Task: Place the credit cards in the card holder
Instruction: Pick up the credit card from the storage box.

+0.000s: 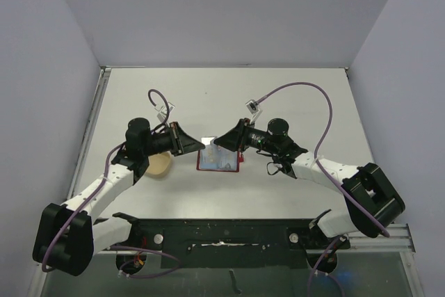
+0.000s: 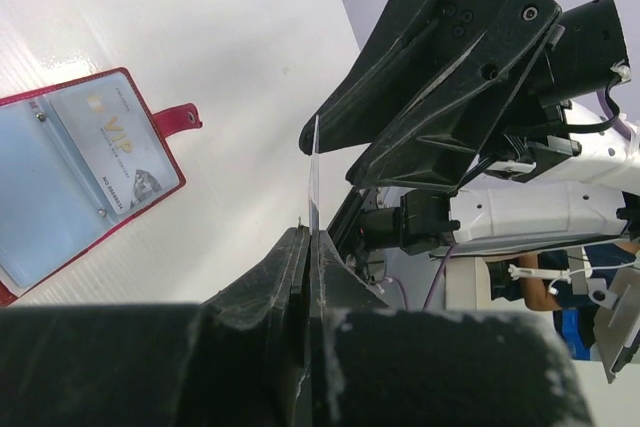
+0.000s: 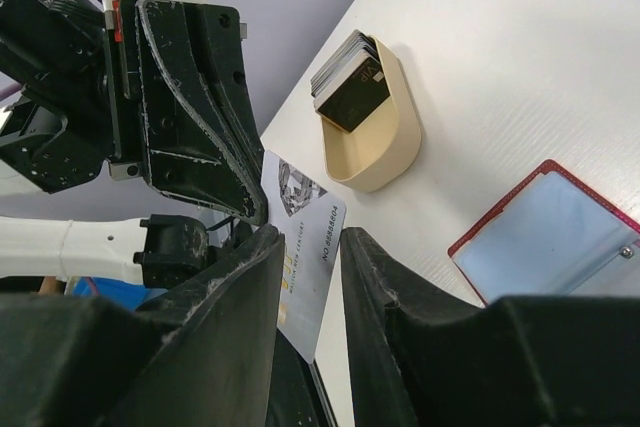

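Top external view: near the middle of the frame the left gripper point(image 1: 195, 144) and the right gripper point(image 1: 221, 142) are seen tip to tip. One pale card point(image 1: 208, 139) is held up between them, just over the upper edge of the open red wallet point(image 1: 219, 161) that lies flat on the table point(image 1: 229, 95). A tan dish point(image 1: 160, 166) is seen left of the wallet, partly under the left arm. In the upper middle of the right wrist view a stack of cards point(image 3: 350, 82) is seen standing in that dish. One printed card point(image 2: 115, 162) is already lodged in a clear sleeve of the wallet, at the left of the left wrist view.

The left jaws are clenched on the lower edge of the raised card, which is seen edge-on and upright at the centre of the left wrist view. The right jaws are parted, with the card in the gap between them. Whether either pad presses on it cannot be told.

A handover between the arms is judged to be in hand, and most of the task is judged to be left, since the dish is well stocked.

- **Dropped card:** if the left grip were released before a firm pinch by the right, the card could be dropped flat onto the table or wallet, where a thin card is hard to lift.
- **Bent card:** if both grips were clamped and the arms pulled apart, the card could be bent or twisted out.
- **Skewed pinch:** the card would be left askew to the sleeve mouth, and could be caught on its edge rather than slid in.
- **Knocked tips:** the tips are close together and could be knocked against each other.
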Controlling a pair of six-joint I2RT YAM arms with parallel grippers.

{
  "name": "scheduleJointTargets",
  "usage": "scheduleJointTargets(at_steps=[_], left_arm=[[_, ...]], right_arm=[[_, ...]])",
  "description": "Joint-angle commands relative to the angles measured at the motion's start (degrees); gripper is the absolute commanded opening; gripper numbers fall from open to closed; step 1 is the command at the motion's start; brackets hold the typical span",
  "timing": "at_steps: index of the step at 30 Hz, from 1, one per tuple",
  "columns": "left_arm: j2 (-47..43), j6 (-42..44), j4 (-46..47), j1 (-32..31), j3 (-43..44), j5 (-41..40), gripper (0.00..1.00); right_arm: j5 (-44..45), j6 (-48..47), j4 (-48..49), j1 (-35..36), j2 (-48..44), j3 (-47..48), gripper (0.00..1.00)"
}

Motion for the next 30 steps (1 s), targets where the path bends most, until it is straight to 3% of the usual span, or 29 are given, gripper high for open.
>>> scheduleJointTargets(at_steps=[1,11,21,24,28,30], left_arm=[[-0.08,-0.82,5.55,0.17,0.16,1.26,0.0],[-0.34,-1.25,6.43,0.19,-0.37,1.4,0.0],[-0.04,-2.47,8.95,0.18,-1.57,1.53,0.0],[0.16,-2.53,9.02,0.13,-1.76,1.48,0.0],[0.32,-2.54,8.46,0.14,-1.78,0.93,0.0],[0.23,-1.97,7.2,0.2,-1.62,0.09,0.05]], right_arm=[[-1.46,0.25,4.08,0.3,0.3,1.51,0.31],[-0.14,-0.82,1.62,0.29,0.89,1.85,0.36],[-0.74,-0.44,2.45,0.34,1.25,1.85,0.33],[-1.24,-0.19,3.64,0.34,1.36,1.62,0.27],[-1.8,0.23,5.1,0.32,1.29,1.05,0.06],[-1.81,0.32,5.73,0.33,1.08,0.62,0.0]])
